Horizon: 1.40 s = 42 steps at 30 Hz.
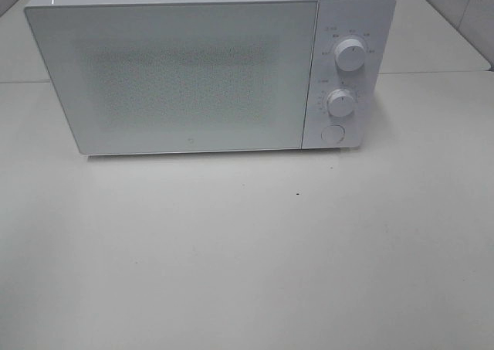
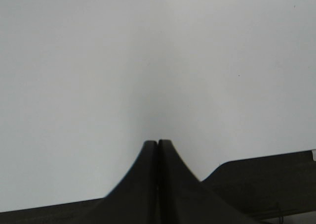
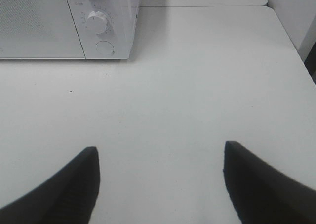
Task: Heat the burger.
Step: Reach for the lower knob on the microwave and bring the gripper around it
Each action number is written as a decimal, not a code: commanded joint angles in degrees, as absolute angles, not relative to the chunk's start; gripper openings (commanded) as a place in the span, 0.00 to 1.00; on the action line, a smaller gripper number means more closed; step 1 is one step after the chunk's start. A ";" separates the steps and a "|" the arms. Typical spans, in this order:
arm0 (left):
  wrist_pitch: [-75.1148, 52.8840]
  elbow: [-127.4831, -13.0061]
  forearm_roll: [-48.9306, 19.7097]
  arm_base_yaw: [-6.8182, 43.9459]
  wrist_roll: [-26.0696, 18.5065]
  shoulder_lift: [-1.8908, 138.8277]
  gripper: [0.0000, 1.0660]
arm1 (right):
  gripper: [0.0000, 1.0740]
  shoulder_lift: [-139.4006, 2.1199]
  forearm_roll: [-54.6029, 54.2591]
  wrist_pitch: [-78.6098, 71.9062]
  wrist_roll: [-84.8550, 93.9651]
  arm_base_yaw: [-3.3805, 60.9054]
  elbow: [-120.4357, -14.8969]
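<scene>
White all over, the boxy enamelled microwave oven (image 1: 208, 72) stands at the back of the pale counter (image 1: 247, 257). Its long axis runs side to side and its speckled, frosted glass door (image 1: 174, 76) is closed and faces the arms. The burger shows in none of the three views. It is not on the bare counter in front, and the door window is too clouded to tell whether it sits inside.

The coming move turns on the control strip at the oven's right end, where an upper white knob (image 1: 351, 56), a lower white knob (image 1: 340, 103) and a round flat push button (image 1: 333, 134) are stacked. That end lies on the right arm's side.

The right end effector (image 3: 160, 150) hangs over the empty counter with its dark fingers spread wide and nothing between them. Its camera takes in the lower knob and the button ahead of it and off toward the oven's side, well apart from the fingertips. The left end effector (image 2: 158, 145) has its two fingers pressed together on nothing, above plain counter, with only a sliver of the oven's bottom front edge in its view.

So the right arm looks the nearer and better aimed. My judgement is that reaching forward to the panel, to the button or a knob, falls to it. Which one depends on whether the burger is already behind that door.
</scene>
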State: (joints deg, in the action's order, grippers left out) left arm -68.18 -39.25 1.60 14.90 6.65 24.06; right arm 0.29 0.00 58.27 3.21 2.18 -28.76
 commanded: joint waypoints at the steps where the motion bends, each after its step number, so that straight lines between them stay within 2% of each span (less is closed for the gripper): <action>1: -67.67 -36.27 1.83 14.78 6.30 14.61 0.00 | 0.62 1.66 0.00 57.24 3.04 2.01 -28.65; 11: -68.47 -32.95 1.89 14.78 5.61 -1.95 0.00 | 0.62 1.66 0.00 57.24 3.04 2.01 -28.65; 17: -67.61 -31.34 1.38 14.78 1.55 -1.78 0.00 | 0.62 1.66 0.00 57.24 2.81 2.01 -28.65; 28: -60.10 -28.99 1.78 14.78 1.49 -1.60 0.00 | 0.62 1.66 0.00 57.24 2.81 2.01 -28.65; 33: -59.59 -28.65 1.66 14.78 0.00 -1.43 0.00 | 0.62 1.66 0.00 57.24 2.81 2.01 -28.65; 42: -59.59 -28.65 1.60 14.78 0.00 -1.43 0.00 | 0.62 1.49 0.00 56.49 2.81 2.01 -28.99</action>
State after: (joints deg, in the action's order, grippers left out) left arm -60.50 -28.88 1.55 14.90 0.00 -0.29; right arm 0.29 0.00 57.70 3.15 2.18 -28.76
